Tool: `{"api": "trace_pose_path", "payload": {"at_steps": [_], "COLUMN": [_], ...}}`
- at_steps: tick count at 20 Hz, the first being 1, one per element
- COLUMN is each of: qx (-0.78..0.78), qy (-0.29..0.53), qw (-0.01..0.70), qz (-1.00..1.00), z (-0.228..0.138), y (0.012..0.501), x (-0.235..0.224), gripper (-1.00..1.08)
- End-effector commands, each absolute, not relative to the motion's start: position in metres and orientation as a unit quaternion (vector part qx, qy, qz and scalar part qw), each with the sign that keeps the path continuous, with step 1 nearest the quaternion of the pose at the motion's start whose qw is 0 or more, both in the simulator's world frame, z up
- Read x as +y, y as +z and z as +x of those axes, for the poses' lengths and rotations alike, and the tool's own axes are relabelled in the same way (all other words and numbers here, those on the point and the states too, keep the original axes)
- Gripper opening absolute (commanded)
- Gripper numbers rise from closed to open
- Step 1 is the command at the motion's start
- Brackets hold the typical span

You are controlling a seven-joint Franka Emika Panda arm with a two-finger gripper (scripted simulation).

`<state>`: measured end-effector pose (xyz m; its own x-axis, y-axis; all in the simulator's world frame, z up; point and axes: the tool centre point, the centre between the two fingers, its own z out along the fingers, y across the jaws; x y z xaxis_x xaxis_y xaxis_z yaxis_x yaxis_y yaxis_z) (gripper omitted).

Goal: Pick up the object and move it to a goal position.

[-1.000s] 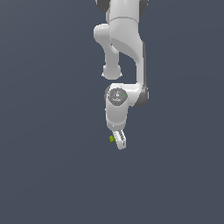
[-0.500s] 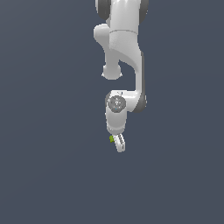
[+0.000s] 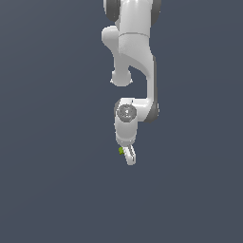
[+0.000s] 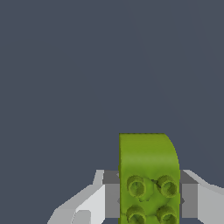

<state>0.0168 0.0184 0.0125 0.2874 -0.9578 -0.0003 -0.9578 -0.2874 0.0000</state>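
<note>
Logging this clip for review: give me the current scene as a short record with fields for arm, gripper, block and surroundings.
arm: white Panda, reaching down from the top of the exterior view
gripper: shut on the block, fingers on either side of it
block: lime green, studs on one face, one end rounded; a small green speck in the exterior view
surroundings: plain dark grey background, nothing else seen
goal marker: none visible
</note>
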Motion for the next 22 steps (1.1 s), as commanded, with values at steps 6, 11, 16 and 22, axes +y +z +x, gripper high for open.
{"api": "trace_pose_path", "payload": {"at_steps": [6, 11, 16, 22], "qx": [0.597, 0.597, 0.597, 0.597], "qy": [0.000, 0.000, 0.000, -0.001], "qw": [0.000, 0.000, -0.001, -0.001], "qz": [-0.802, -0.802, -0.802, -0.802], "z": [0.021, 0.033, 0.051, 0.077], "y": [0.018, 0.035, 0.061, 0.096], "x": [0.022, 0.033, 0.050, 0.073], "gripper": [-1.00, -1.00, -1.00, -1.00]}}
